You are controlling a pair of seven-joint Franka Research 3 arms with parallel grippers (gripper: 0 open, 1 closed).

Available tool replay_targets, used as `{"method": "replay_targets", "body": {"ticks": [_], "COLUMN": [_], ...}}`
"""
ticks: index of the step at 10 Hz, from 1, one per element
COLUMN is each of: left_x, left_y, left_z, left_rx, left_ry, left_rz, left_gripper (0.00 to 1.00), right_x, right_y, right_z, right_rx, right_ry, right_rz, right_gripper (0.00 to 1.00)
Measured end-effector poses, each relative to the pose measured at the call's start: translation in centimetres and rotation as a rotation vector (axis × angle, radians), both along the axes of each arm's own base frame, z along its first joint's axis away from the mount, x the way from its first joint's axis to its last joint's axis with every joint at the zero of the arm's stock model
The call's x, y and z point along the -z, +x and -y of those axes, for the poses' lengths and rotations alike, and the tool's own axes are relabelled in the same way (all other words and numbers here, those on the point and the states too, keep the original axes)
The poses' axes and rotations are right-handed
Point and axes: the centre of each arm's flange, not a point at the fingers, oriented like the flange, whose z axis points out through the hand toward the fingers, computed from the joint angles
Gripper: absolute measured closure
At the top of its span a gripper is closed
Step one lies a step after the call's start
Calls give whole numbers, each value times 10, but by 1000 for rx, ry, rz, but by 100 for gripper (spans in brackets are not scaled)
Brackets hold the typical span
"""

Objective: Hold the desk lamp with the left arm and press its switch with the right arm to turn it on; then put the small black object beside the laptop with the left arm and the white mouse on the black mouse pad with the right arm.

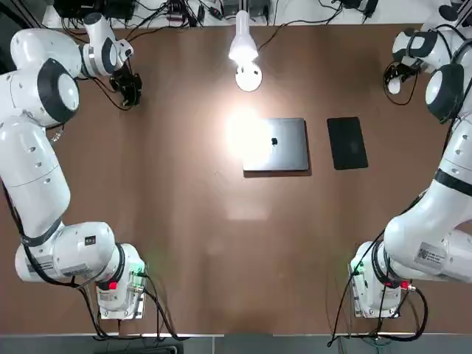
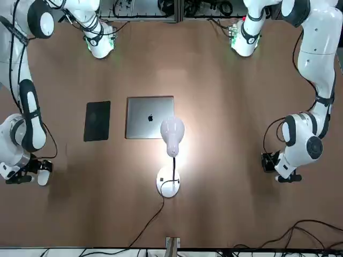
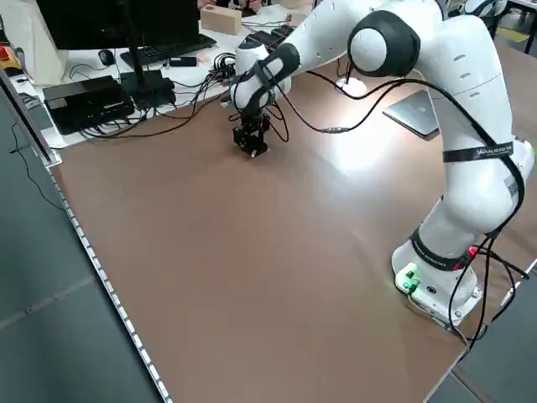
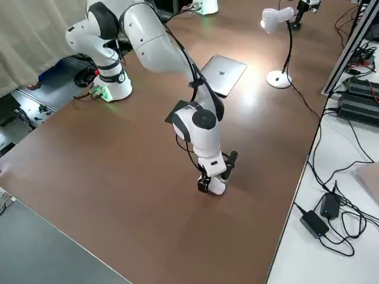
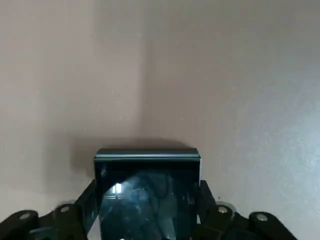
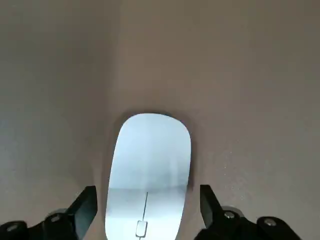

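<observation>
Small block, black, rectangular, mirror-glossy: at the table's far left; lower part cut off in the left wrist view, all but hidden by the gripper elsewhere. Left gripper: jaws closed on the block, a finger against each side.

Computer mouse, white, smooth, oval: at the far right, one end cut off in the right wrist view. Right gripper: jaws wide, fingers on either side of the mouse, apart from it.

Desk lamp, white, cone-headed, disc-based: far middle, upright, lit; glare washes over the laptop's left side from overhead.

Laptop, grey metallic, squarish, dark logo: closed, nearer than the lamp.

Mouse pad, matte black, thin, rectangular: right of the laptop, apart.

Table, brown, faintly reflective: beneath all.
</observation>
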Motion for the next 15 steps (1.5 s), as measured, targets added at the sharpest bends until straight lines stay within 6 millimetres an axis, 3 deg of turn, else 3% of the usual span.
{"method": "replay_targets", "body": {"ticks": [2,3,4,6,10,11,13,14,15], "left_x": [-8,-21,-37,-56,-59,-58,-51,-44,-33], "left_y": [2,1,-4,-35,-105,-121,-156,-171,-181], "left_z": [1,12,37,119,273,308,372,391,401], "left_rx": [-2,-9,-23,-41,-91,-97,-111,-106,-99], "left_ry": [0,-4,-9,-7,1,3,2,8,17], "left_rz": [16,27,34,16,-1,-4,-3,-13,-27], "left_gripper": [21,21,21,21,21,21,21,21,21], "right_x": [2,2,3,2,0,-10,-55,-74,-83], "right_y": [0,0,1,1,3,4,1,-15,-45], "right_z": [-1,-3,-3,-4,-16,-33,-87,-117,-143], "right_rx": [-4,-8,-11,-20,-57,-75,-93,-84,-71], "right_ry": [2,3,3,1,29,66,94,100,104], "right_rz": [-2,-3,-3,-2,-53,-118,-154,-150,-139], "right_gripper": [13,21,23,37,37,37,37,37,37]}}
